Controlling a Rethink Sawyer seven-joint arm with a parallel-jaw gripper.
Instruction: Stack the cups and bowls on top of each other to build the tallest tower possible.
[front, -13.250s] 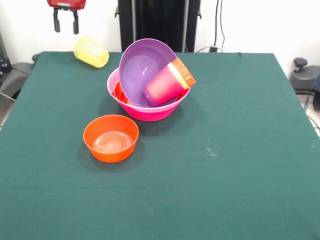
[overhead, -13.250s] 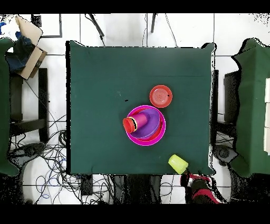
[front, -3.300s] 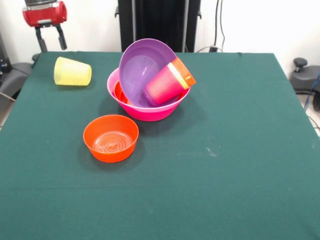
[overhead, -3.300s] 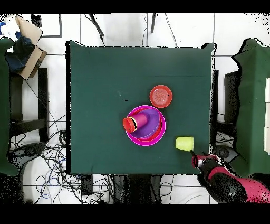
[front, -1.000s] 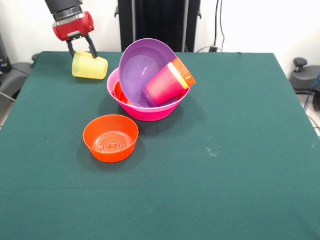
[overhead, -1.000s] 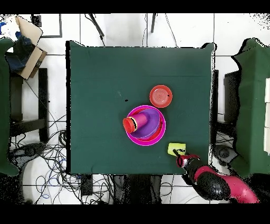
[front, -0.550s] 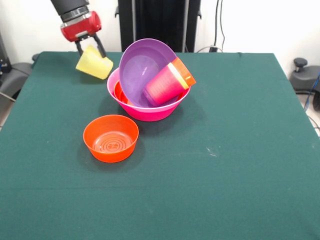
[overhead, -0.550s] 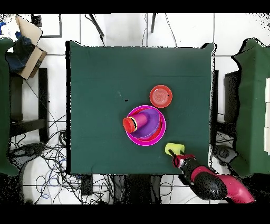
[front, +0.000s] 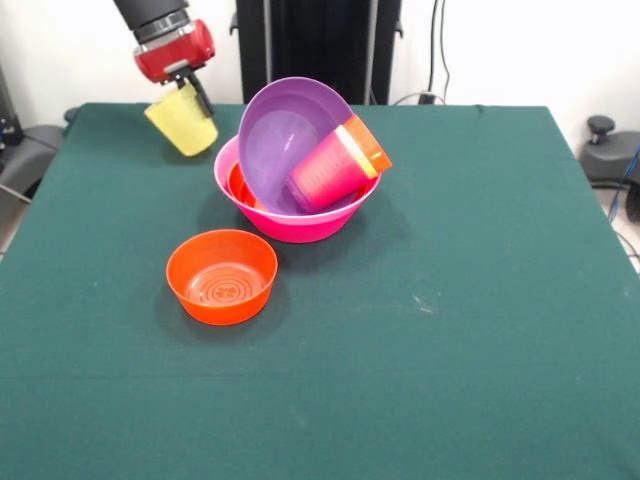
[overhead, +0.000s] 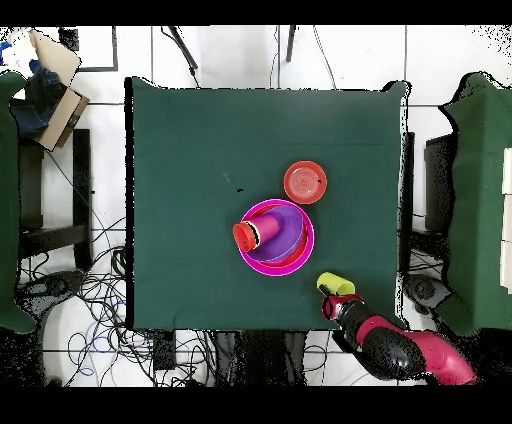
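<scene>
The yellow cup (front: 183, 120) hangs tilted in the upper left of the front view, clamped in the end effector (front: 187, 92), whose dark fingers close on its upper end; the cup appears lifted off the table (front: 480, 300). In the overhead view the same yellow cup (overhead: 335, 286) shows at lower right of centre, just beside the end effector (overhead: 333, 300) and near the table's bottom edge.

Just right of the cup in the front view stands the tower (front: 298, 165): a big pink bowl (front: 300, 222) as base, with an orange bowl's rim (front: 238, 187) showing inside it at left, a purple bowl (front: 285, 135) propped steeply on edge, and a nested pink, yellow and orange stack of cups (front: 338, 165) lying tilted against it, pointing to the right.

Below the tower, apart from it, a small orange bowl (front: 221, 276) sits upright on the green table. In the overhead view this bowl (overhead: 305, 182) lies above the tower (overhead: 276, 237).
</scene>
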